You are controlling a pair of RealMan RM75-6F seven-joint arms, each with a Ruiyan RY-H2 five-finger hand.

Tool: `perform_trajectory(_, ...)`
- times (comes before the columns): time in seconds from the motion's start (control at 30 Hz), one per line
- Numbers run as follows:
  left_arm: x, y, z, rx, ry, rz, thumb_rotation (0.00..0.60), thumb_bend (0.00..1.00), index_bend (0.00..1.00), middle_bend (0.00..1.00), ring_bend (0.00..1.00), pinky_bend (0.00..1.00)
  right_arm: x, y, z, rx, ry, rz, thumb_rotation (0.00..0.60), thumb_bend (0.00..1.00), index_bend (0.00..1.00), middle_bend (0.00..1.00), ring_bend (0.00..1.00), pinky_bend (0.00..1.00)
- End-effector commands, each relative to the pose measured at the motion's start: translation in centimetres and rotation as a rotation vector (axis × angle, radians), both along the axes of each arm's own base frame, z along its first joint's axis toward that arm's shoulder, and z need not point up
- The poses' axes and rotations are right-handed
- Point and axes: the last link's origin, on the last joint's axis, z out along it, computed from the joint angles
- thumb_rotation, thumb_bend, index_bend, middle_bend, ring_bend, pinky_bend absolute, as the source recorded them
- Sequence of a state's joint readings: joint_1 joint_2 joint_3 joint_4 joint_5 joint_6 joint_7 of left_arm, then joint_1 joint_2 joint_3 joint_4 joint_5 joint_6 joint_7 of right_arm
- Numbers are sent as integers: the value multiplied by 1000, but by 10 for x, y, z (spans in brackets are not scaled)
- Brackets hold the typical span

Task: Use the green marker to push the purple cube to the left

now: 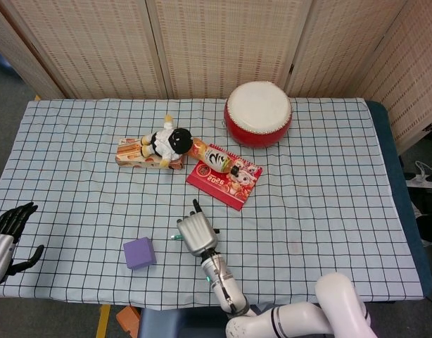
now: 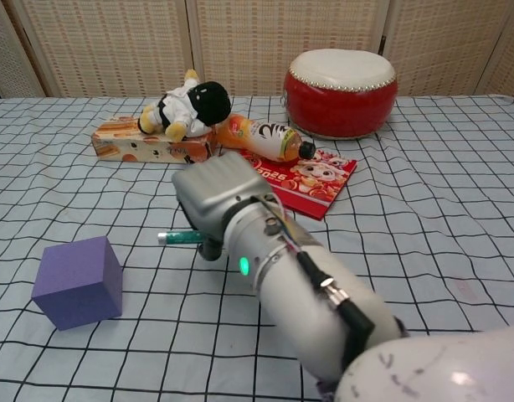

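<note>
**Marker clear of the cube, cube at lower left**

The right hand [image 1: 196, 234] sits low in the centre of the head view, its fingers curled around the green marker [image 2: 180, 237]. The marker's tip sticks out to the left of the fist, and in the chest view it lies level just above the cloth. The purple cube [image 1: 138, 253] rests on the checked tablecloth [image 1: 328, 183] at the lower left of centre, apart from the marker tip, with bare cloth between them. In the chest view the cube [image 2: 79, 281] stands at the lower left of the frame, flat on one face and turned slightly askew to the grid lines.

The left hand [image 1: 6, 238] is at the far lower left edge of the head view, fingers spread and holding nothing.

In the upper middle of the frame a plush doll [image 1: 166, 141] lies on a flat box [image 1: 135, 153]. Just right of it a bottle [image 1: 213, 158] lies across a red booklet [image 1: 225, 177]. A red drum [image 1: 258, 113] stands at the upper right of centre, well apart from the cube.
</note>
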State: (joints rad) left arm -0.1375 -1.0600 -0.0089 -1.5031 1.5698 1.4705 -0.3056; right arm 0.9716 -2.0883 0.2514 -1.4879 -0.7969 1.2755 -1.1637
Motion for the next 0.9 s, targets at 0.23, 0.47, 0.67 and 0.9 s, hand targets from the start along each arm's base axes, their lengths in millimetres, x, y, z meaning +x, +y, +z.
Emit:
perform_trajectory(0.23, 5, -3, -7, 1, 37, -9, 600, 408, 0, 0, 0, 55, -152, 13, 99, -129, 62, -128, 600, 432, 868, 792, 461, 129)
perform_trajectory(0.47, 7, -1, -16, -10, 63, -9, 600, 409, 0, 0, 0, 57, -221, 28, 120, -122, 100, -201, 600, 425, 652, 613, 365, 108)
perform_trajectory(0.67, 10, 2, -21, -20, 63, -26, 600, 408, 0, 0, 0, 58, -248, 32, 113, -52, 77, -262, 600, 424, 381, 411, 296, 76)
perform_trajectory(0.9, 10, -1, -21, -15, 79, -22, 600, 409, 0, 0, 0, 60, -254, 40, 127, -15, 17, -262, 600, 331, 0, 66, 64, 0)
